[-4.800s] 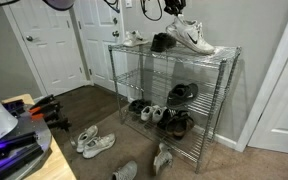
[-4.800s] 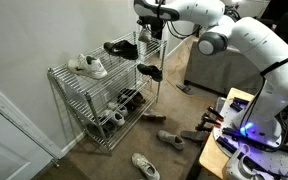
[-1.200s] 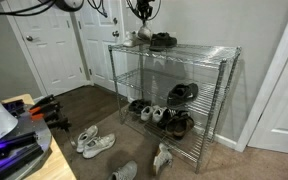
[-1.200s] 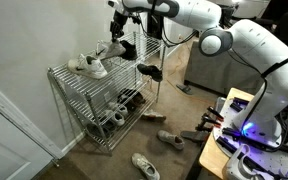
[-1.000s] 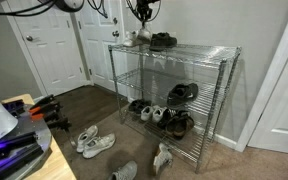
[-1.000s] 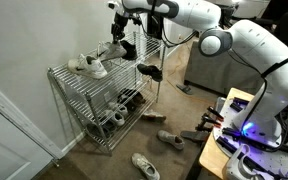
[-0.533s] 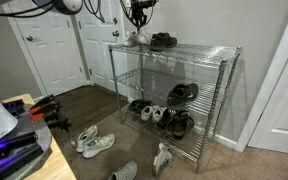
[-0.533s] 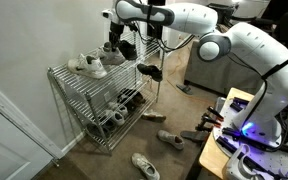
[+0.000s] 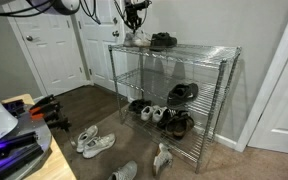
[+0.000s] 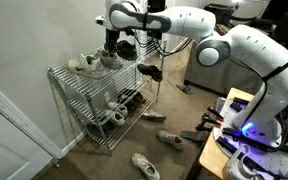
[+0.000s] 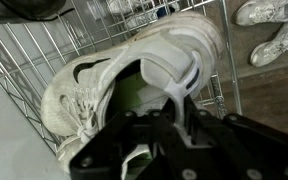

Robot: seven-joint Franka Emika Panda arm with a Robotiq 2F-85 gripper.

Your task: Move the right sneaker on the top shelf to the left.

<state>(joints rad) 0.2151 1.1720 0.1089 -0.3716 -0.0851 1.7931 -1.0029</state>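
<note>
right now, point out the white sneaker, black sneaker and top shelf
white sneaker (image 11: 179,42): wrist view, white upper
black sneaker (image 9: 164,41): in an exterior view, its side
top shelf (image 9: 206,50): in an exterior view, bare grid

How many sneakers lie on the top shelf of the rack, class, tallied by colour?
White or whitish, on the top shelf: 2 (larger white sneaker, smaller whitish sneaker)
Black sneaker: 1
Total: 3
</note>
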